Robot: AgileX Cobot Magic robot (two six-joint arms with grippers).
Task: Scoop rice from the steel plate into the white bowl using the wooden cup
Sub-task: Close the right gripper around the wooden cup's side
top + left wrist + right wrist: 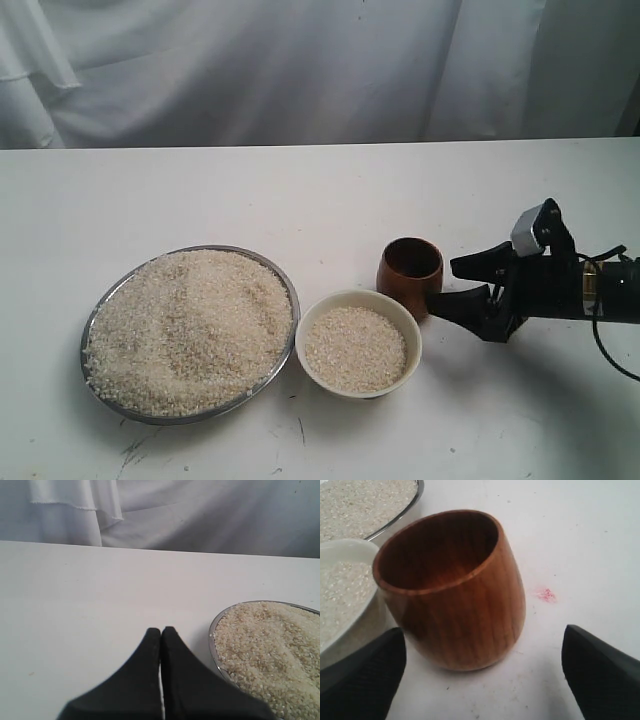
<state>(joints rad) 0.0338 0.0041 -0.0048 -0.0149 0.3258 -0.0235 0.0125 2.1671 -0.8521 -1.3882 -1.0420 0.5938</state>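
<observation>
Spreading across the whole scene was the white table point(300, 190), and on its left side sat the steel plate point(90, 325), heaped nearly rim to rim with rice point(185, 330). Just beside the plate, on its right, stood the white bowl point(358, 296), already holding a shallow layer of grains point(354, 348). The wooden cup point(408, 280) stood upright on the table just behind and to the right of the bowl, very near its rim; whether they touched could not be told. No rice showed in the part of its dark inside that the right wrist view took in.

The right gripper point(445, 287) was level with the cup, its jaws spread wide to either side of the cup's near wall and holding nothing. The left gripper point(161, 632) hung over bare table near the plate's edge, fingers pressed together and empty.

Judging by this, the cup stood parked between scoops, or the job was winding down. Another scoop would call for the right jaws to move forward and close on the cup's wall. They would then lift it clear of the bowl and carry it across to the plate, tipping the mouth into the heap. One finger sat near the bowl, so a careless close could nudge it.
</observation>
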